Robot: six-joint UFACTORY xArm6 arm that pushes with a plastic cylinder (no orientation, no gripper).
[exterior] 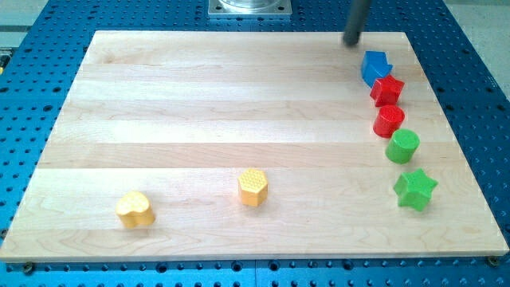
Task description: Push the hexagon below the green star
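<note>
A yellow hexagon (253,187) lies on the wooden board (199,104) near the view's bottom, a little left of centre. A green star (414,190) lies at the view's lower right, well to the right of the hexagon. My tip (351,41) is at the view's top right, near the board's top edge, just left of and above a blue block (374,66). The tip is far from the hexagon and touches no block.
A column of blocks runs down the view's right side: the blue block, a red star-like block (387,89), a red cylinder (389,121), a green cylinder (403,146), then the green star. A yellow heart (135,210) lies at the lower left. A metal mount (250,8) sits at the top.
</note>
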